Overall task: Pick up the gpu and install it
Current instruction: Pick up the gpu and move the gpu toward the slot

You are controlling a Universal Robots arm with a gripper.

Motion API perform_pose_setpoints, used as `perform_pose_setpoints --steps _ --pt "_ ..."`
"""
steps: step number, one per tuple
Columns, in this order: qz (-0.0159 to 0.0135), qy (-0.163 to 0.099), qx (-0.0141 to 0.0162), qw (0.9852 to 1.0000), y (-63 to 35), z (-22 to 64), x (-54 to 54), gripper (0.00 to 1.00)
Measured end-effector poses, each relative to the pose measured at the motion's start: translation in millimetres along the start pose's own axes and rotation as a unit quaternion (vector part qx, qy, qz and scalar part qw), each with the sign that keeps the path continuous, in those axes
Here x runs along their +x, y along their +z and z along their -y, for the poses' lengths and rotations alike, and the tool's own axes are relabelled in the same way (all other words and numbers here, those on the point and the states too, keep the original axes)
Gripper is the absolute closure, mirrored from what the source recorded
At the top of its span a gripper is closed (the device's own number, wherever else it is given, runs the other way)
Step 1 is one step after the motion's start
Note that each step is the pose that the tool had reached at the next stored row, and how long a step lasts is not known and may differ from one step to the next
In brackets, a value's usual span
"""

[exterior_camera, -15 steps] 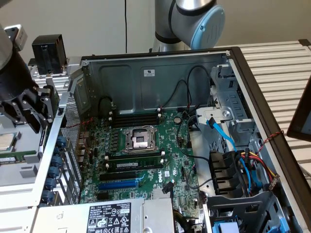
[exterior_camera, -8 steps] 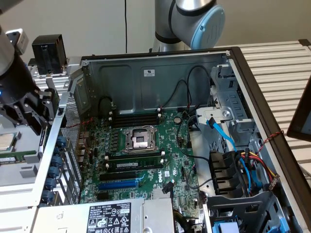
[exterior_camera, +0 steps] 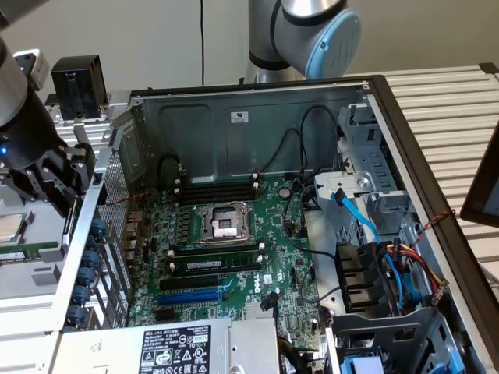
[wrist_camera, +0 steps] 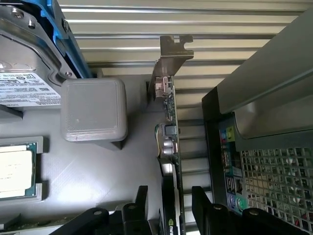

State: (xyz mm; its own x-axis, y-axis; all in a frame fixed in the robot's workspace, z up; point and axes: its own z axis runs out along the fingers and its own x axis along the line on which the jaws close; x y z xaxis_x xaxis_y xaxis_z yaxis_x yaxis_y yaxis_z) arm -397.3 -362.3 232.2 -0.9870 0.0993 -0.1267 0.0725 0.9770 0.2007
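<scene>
**Item: gpu** [wrist_camera: 171, 142]. Standing on edge over the grey tray [wrist_camera: 98, 186], just outside the computer case [wrist_camera: 254, 83], silver end bracket [wrist_camera: 173, 51] at the end farthest from the wrist camera. Seen edge-on: green board edge, small components, a sliver of black shroud. Broad faces of the card hidden; the end nearest the camera cut off by the frame between the fingers.

**Gripper** [wrist_camera: 171, 215]. Jaws parted, one black finger [wrist_camera: 142, 203] on each side of the card, a slim gap visible on both sides. No contact to be made out; finger bases cropped.

**Beside the card.** Grey square block [wrist_camera: 93, 110]; hard drive [wrist_camera: 27, 73] in a blue carrier, cropped; processor chip [wrist_camera: 14, 169] in a tray recess, partly out of frame. Slatted table [wrist_camera: 146, 19] beyond.

**Exterior view.** Gripper at the exterior view's left, outside the case's perforated panel [exterior_camera: 117, 202]; fingers hard to separate from the dark body there. Inside the case: motherboard [exterior_camera: 257, 241], processor socket [exterior_camera: 222, 222], blue slot [exterior_camera: 191, 296], blue cable [exterior_camera: 355, 214], power supply [exterior_camera: 179, 347] cut off at the frame edge. Arm [exterior_camera: 312, 31] cropped at the top.
</scene>
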Motion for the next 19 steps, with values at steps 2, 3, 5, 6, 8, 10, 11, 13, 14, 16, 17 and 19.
perform_pose_setpoints --steps 2,3,5,6,8,10,11,13,14,16,17,19 --pt "0.0 0.0 -0.0003 1.0 0.8 0.1 0.1 0.51" --pt "0.0001 0.0 -0.0004 1.0 1.5 0.1 0.1 0.51" --pt "0.0001 0.0 -0.0004 1.0 3.1 0.1 0.1 0.54" --pt "0.0001 0.0 -0.0004 1.0 4.1 0.1 0.0 0.54" --pt "0.0001 0.0 -0.0003 1.0 5.9 0.3 -0.1 0.61" --pt "0.0 0.0 -0.0003 1.0 7.4 0.3 -0.2 0.61" --pt "0.0 0.0 -0.0003 1.0 8.0 0.1 -0.1 0.61" --pt "0.0002 0.0 -0.0004 1.0 9.4 0.1 0.1 0.61" --pt "-0.0001 0.0 -0.0003 1.0 10.2 0.2 0.2 0.63" --pt "-0.0001 0.0 -0.0002 1.0 10.8 0.3 0.3 0.72" --pt "-0.0001 0.0 -0.0002 1.0 10.9 0.3 0.3 0.72" --pt "0.0 0.0 -0.0007 1.0 10.9 0.2 0.3 0.72"
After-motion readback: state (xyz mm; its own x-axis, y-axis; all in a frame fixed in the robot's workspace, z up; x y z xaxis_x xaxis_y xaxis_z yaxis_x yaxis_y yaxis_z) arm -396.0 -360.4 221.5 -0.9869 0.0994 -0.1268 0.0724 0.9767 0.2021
